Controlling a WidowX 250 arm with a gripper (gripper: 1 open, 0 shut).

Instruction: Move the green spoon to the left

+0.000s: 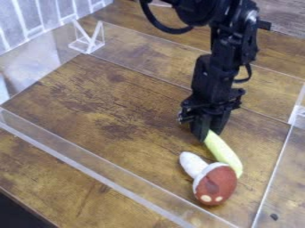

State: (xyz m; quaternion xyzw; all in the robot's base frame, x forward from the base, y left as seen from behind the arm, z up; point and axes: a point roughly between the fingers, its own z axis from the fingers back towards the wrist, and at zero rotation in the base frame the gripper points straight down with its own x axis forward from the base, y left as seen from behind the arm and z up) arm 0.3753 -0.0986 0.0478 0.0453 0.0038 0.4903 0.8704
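The green spoon (224, 153) lies on the wooden table at the right, its yellow-green handle running down and to the right towards the front. Its far end and silver bowl are hidden between the fingers. My black gripper (205, 130) points straight down over that far end and is shut on the green spoon. The near end of the handle rests beside a toy mushroom.
A toy mushroom (211, 180) with a brown-red cap and white stem lies right in front of the spoon. A low clear plastic wall (84, 158) borders the wooden table (107, 102). A small clear stand (86, 37) sits at the back left.
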